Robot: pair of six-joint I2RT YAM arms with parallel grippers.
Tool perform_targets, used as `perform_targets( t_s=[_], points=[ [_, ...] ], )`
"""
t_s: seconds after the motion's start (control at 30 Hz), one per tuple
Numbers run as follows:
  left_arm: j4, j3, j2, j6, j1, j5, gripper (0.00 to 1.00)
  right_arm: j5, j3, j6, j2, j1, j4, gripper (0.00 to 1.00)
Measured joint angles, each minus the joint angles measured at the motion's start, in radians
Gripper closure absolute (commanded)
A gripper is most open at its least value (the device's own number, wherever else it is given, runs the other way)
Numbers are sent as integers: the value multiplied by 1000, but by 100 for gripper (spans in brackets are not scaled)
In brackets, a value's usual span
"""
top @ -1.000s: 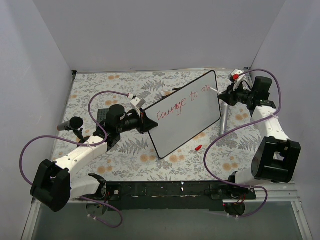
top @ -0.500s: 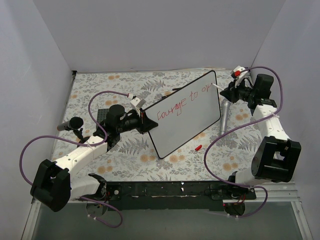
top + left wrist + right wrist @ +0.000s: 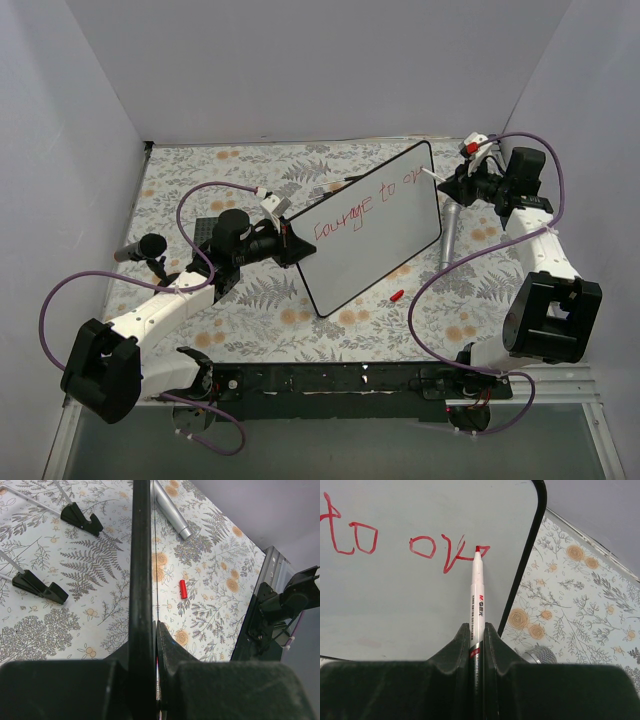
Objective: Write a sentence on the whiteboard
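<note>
The whiteboard (image 3: 375,235) stands slanted across the middle of the table. My left gripper (image 3: 291,241) is shut on its left edge, and in the left wrist view the black rim (image 3: 141,555) runs edge-on between the fingers of the left gripper (image 3: 151,626). The sentence (image 3: 350,212) is red handwriting along the top of the board. Its last words, "to ov" (image 3: 395,542), show in the right wrist view. My right gripper (image 3: 478,630) is shut on a white marker (image 3: 478,587) whose red tip touches the board at the last stroke. From above, the right gripper (image 3: 457,182) is at the board's far right corner.
A silver microphone (image 3: 447,238) lies just right of the board, and its mesh head (image 3: 540,656) is below my right gripper. A red marker cap (image 3: 397,295) lies near the board's front corner. A black microphone (image 3: 141,247) rests at the left. The board's black feet (image 3: 80,518) stand on the floral cloth.
My right gripper has shifted slightly up and to the right with the marker, adding a stroke to the last letters. The left arm and the board have not moved.
</note>
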State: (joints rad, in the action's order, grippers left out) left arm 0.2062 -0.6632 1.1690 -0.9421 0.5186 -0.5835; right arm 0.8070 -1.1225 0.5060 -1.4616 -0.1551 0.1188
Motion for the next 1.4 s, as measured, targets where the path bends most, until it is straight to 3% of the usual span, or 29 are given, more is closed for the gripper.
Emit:
perform_targets(
  t_s=[1.4],
  points=[
    [-3,0,0,0,0,1,100,-33,1,83,-1,-6,96,99]
  ],
)
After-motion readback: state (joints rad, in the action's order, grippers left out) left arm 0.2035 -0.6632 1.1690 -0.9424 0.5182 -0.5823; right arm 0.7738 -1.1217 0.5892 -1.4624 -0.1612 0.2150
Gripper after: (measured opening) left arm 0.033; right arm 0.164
